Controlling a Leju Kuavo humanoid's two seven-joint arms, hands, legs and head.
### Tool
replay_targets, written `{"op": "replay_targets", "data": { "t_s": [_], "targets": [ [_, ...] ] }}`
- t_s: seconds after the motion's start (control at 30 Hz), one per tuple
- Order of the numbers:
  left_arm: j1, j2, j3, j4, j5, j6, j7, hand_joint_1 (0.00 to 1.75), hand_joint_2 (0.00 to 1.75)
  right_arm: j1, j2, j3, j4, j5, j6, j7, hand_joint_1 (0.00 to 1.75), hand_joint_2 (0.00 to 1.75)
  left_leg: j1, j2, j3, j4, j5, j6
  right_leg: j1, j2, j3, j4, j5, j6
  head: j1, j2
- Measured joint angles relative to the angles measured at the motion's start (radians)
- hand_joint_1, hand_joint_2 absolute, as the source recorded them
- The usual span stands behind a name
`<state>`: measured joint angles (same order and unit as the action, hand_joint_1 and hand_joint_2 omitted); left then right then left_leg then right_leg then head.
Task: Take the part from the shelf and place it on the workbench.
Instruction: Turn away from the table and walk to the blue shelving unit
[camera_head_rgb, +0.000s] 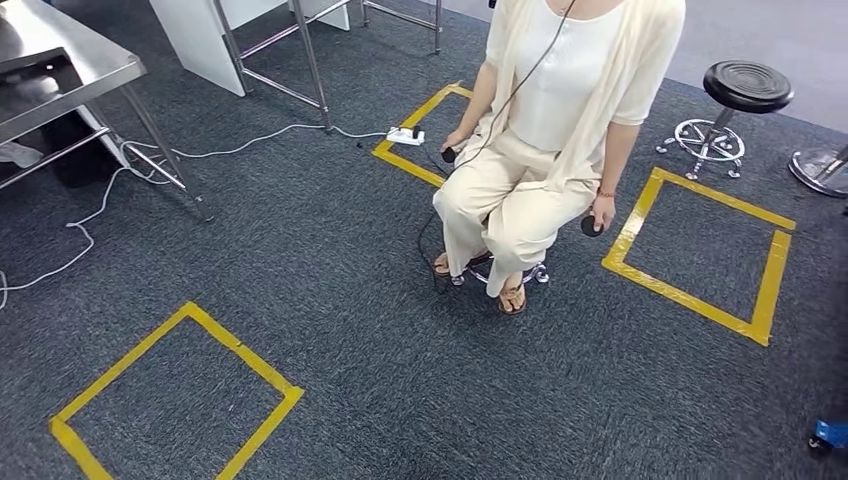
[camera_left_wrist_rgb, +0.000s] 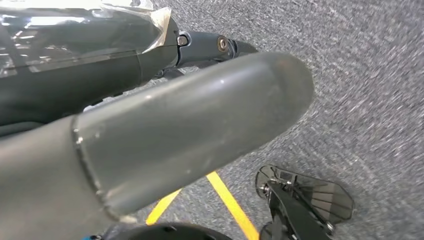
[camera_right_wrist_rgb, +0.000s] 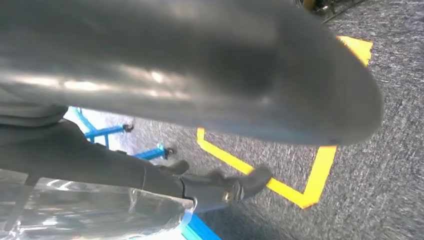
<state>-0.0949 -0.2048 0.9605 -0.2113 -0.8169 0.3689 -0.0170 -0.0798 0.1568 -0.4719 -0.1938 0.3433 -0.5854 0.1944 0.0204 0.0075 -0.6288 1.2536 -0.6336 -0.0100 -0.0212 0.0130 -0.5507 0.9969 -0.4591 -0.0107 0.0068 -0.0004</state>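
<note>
Both hands are open and hold nothing. In the head view a seated person (camera_head_rgb: 560, 120) is at upper centre.

Seated person (camera_head_rgb: 560, 130), yellow floor squares (camera_head_rgb: 175, 400)

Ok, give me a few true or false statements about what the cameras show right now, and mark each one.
1. A person sits on a stool. True.
2. Yellow tape squares mark the carpet. True.
3. The person holds a cup. False: each hand holds a small dark object.
4. The black stool lies tipped over. False: it stands upright.
5. A steel table stands at far left. True.
</note>
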Motion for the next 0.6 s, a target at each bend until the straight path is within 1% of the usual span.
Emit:
{"op": "replay_targets", "data": {
  "t_s": [0.03,0.07,0.1,0.13,0.17,0.2,0.23,0.27,0.3,0.33,0.37,0.4,0.43,0.47,0.5,0.53,0.57,0.6],
  "targets": [
    [0.001,0.000,0.001,0.000,0.000,0.001,0.002,0.00,0.00,0.000,-0.001,0.000,0.000,0.001,0.001,0.001,0.00,0.00,0.000,-0.004,-0.009,0.020,0.002,-0.001,0.001,0.013,-0.002,0.001,0.001,0.000,-0.001,0.000],
    [0.001,-0.001,0.002,0.000,-0.001,0.001,0.003,0.00,0.00,0.001,-0.002,0.000,0.000,0.001,0.002,0.002,0.00,0.00,0.001,-0.007,-0.002,0.005,0.022,0.000,0.001,0.027,-0.002,0.002,0.003,0.001,-0.001,0.000],
    [0.001,-0.001,0.002,0.000,-0.002,0.000,0.003,0.00,0.00,0.001,-0.003,0.000,0.000,0.001,0.002,0.003,0.00,0.00,0.003,-0.014,0.022,-0.044,0.056,0.001,0.001,0.041,-0.003,0.004,0.004,0.002,-0.001,0.000],
    [0.001,-0.001,0.002,0.001,-0.004,0.000,0.003,0.00,0.00,0.001,-0.004,0.000,0.000,0.000,0.002,0.003,0.00,0.00,0.005,-0.034,0.052,-0.110,0.090,0.003,0.002,0.053,-0.004,0.006,0.005,0.004,-0.002,0.000],
    [0.001,-0.001,0.002,0.001,-0.007,-0.001,0.003,0.00,0.00,-0.001,-0.004,0.000,0.000,-0.001,0.002,0.003,0.00,0.00,0.007,-0.056,0.080,-0.170,0.113,0.006,0.005,0.065,-0.006,0.009,0.005,0.007,-0.001,0.000],
    [0.001,-0.001,0.002,0.001,-0.012,-0.003,0.002,0.00,0.00,-0.002,-0.004,0.000,0.000,-0.003,0.002,0.003,0.00,0.00,0.007,-0.074,0.099,-0.212,0.126,0.010,0.006,0.075,-0.011,0.012,0.007,0.012,-0.001,0.000],
    [0.001,-0.001,0.001,0.001,-0.017,-0.006,0.001,0.00,0.00,-0.003,-0.004,0.000,0.000,-0.006,0.002,0.003,0.00,0.00,0.004,-0.084,0.106,-0.233,0.127,0.015,0.006,0.085,-0.016,0.013,0.009,0.020,-0.001,0.000],
    [0.001,-0.002,0.001,0.001,-0.023,-0.010,-0.001,0.00,0.00,-0.003,-0.004,0.000,0.000,-0.009,0.002,0.002,0.00,0.00,0.000,-0.078,0.108,-0.238,0.126,0.021,0.006,0.094,-0.022,0.012,0.013,0.028,-0.001,0.000],
    [0.001,-0.002,0.001,0.001,-0.030,-0.015,-0.002,0.00,0.00,-0.001,-0.005,-0.001,0.000,-0.012,0.000,0.002,0.00,0.00,-0.001,-0.065,0.109,-0.243,0.131,0.030,0.004,0.099,-0.027,0.012,0.016,0.036,-0.001,0.000],
    [0.002,-0.003,-0.001,0.001,-0.037,-0.019,-0.003,0.00,0.00,0.000,-0.005,-0.002,0.000,-0.016,-0.002,0.002,0.00,0.00,-0.002,-0.053,0.111,-0.251,0.137,0.040,0.004,0.089,-0.036,0.020,0.014,0.040,-0.001,0.000],
    [0.003,-0.003,-0.003,0.002,-0.047,-0.024,-0.004,0.00,0.00,0.001,-0.006,-0.003,0.000,-0.020,-0.004,0.002,0.00,0.00,-0.002,-0.040,0.113,-0.258,0.144,0.049,0.004,0.070,-0.051,0.044,0.002,0.040,0.001,0.000],
    [0.005,-0.003,-0.006,0.003,-0.057,-0.029,-0.005,0.00,0.00,0.001,-0.007,-0.005,0.000,-0.025,-0.006,0.002,0.00,0.00,-0.001,-0.025,0.113,-0.264,0.150,0.055,0.005,0.045,-0.076,0.088,-0.020,0.035,0.004,0.000],
    [0.007,-0.002,-0.010,0.005,-0.066,-0.034,-0.006,0.00,0.00,0.001,-0.008,-0.007,0.000,-0.029,-0.008,0.002,0.00,0.00,-0.004,-0.011,0.111,-0.266,0.151,0.057,0.005,0.022,-0.107,0.149,-0.049,0.031,0.006,0.000],
    [0.009,-0.001,-0.013,0.007,-0.075,-0.038,-0.006,0.00,0.00,0.001,-0.008,-0.010,0.000,-0.033,-0.010,0.002,0.00,0.00,-0.005,0.005,0.109,-0.266,0.152,0.059,0.004,0.010,-0.139,0.214,-0.076,0.028,0.008,0.000],
    [0.011,0.000,-0.016,0.008,-0.083,-0.042,-0.005,0.00,0.00,0.001,-0.008,-0.014,0.000,-0.036,-0.011,0.002,0.00,0.00,-0.006,0.020,0.107,-0.266,0.152,0.059,0.003,0.004,-0.161,0.262,-0.092,0.030,0.009,0.000],
    [0.012,0.001,-0.020,0.009,-0.089,-0.045,-0.005,0.00,0.00,0.003,-0.008,-0.018,0.000,-0.039,-0.013,0.002,0.00,0.00,-0.007,0.035,0.106,-0.265,0.152,0.059,0.001,0.000,-0.164,0.278,-0.094,0.036,0.009,0.000],
    [0.012,0.002,-0.025,0.010,-0.094,-0.048,-0.005,0.00,0.00,0.004,-0.008,-0.023,0.000,-0.041,-0.015,0.002,0.00,0.00,-0.007,0.048,0.105,-0.265,0.152,0.058,0.000,-0.005,-0.146,0.255,-0.083,0.044,0.010,0.000],
    [0.011,0.003,-0.030,0.012,-0.099,-0.051,-0.004,0.00,0.00,0.006,-0.009,-0.026,0.000,-0.043,-0.018,0.002,0.00,0.00,-0.007,0.061,0.107,-0.265,0.151,0.056,-0.002,-0.018,-0.108,0.196,-0.063,0.053,0.011,0.000]
  ]
}}
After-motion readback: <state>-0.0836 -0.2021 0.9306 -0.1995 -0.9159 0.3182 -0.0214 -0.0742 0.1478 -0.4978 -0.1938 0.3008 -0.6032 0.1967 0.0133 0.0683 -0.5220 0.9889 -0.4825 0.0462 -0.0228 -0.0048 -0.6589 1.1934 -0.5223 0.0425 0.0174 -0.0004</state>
